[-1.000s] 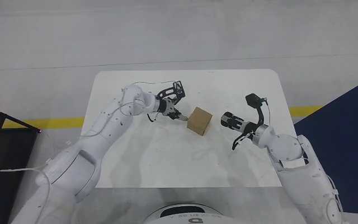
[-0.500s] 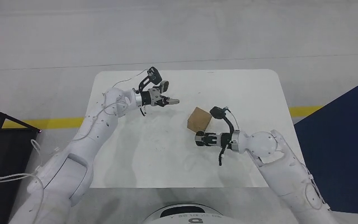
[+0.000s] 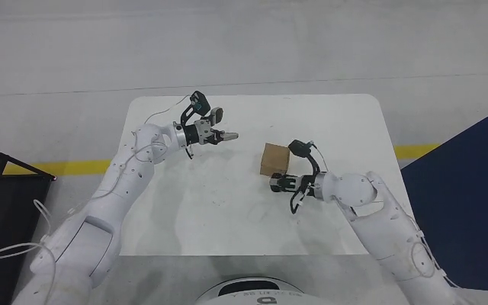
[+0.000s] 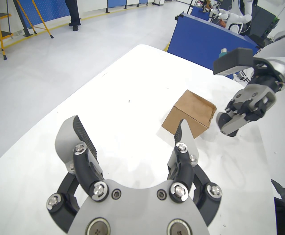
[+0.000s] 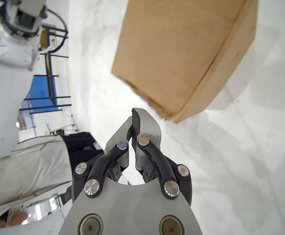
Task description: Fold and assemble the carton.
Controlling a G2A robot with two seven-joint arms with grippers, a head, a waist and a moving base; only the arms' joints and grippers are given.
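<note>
A small brown carton (image 3: 274, 158) stands closed on the white table (image 3: 229, 221), right of the middle; the wrist views show it too, carton (image 4: 190, 116) and carton (image 5: 184, 55). My left gripper (image 3: 231, 136) hovers to the carton's left, well apart from it, open with nothing between its fingers (image 4: 76, 131). My right gripper (image 3: 277, 183) sits just at the carton's near side, shut and empty, its tips (image 5: 134, 120) a short way from the carton's lower corner. The left wrist view shows the right gripper (image 4: 228, 129) beside the carton.
The table's right edge borders a blue partition (image 4: 200, 37). Grey floor with a yellow line (image 3: 84, 166) surrounds the table. A yellow ladder (image 4: 26, 20) stands far off on the floor.
My left gripper drew back from the carton toward the table's far left. My right arm swung in from the right to the carton's near side, and the carton shifted slightly.
</note>
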